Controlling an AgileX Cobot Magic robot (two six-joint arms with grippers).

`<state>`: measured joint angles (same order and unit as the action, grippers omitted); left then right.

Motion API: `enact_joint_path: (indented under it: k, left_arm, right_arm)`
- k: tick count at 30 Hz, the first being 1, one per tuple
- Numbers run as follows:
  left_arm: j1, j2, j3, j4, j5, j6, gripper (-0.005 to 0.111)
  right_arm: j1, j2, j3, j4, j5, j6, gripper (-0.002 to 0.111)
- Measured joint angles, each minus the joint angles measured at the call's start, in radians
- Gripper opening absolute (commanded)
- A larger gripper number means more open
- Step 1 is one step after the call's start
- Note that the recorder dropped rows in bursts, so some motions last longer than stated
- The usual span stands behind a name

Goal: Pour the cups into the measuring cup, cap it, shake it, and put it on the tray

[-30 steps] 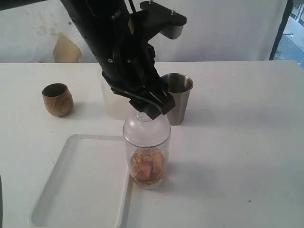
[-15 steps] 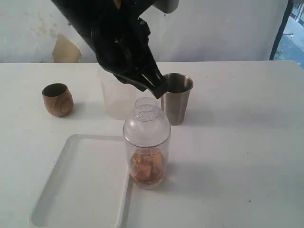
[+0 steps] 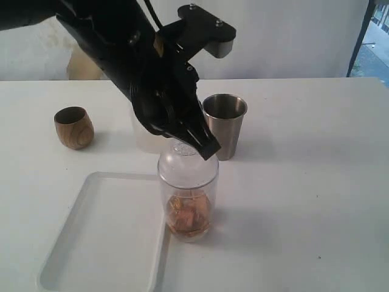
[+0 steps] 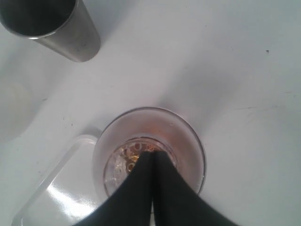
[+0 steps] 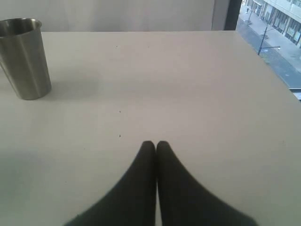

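**Capped measuring cup under a closed left gripper: condition and hazards**

Item: measuring cup [image 3: 188, 207], clear, standing upright on the table [image 3: 304, 194], toward the edge nearest the exterior camera and just beside the tray [image 3: 103, 237]. Whether it is touching the tray's rim cannot be told. Amber contents [image 3: 187, 216] are sitting in its bottom, and a domed lid [image 3: 186, 165] is sitting on its mouth.

Left gripper [image 3: 209, 149]: jaws are pressing fully together with nothing between them, tips at the lid's crown. Contact cannot be confirmed. Right gripper [image 5: 152, 143]: likewise closed and empty, hanging over bare table well apart from the steel tumbler [image 3: 225, 125].

Also listed: the wooden cup [image 3: 73, 128], standing toward the left edge, and a frosted cup [image 3: 143, 141], partly hidden behind the arm.

Step, as judged: the lid is being seated.

Hazards:
- An off-centre push on the smooth dome is risking a slip or a tip toward the tray.
- A half-seated lid is risking a spill during the shake.
- The bulky arm is crowding the tumbler and may knock it over.
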<state>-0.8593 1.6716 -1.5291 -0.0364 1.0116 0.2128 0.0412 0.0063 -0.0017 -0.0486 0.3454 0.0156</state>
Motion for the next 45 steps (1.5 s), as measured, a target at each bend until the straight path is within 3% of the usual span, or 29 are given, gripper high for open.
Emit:
enact_joint_path:
  k: [12,45]
  left_arm:
    - [0.0,0.0,0.023,-0.006,0.025,0.0,0.0]
    - [0.001,-0.018,0.097,-0.004,-0.115,0.002,0.002]
  right_arm:
    - [0.0,0.0,0.0,0.0,0.0,0.002,0.0]
    - [0.0,0.0,0.0,0.0,0.0,0.004,0.0]
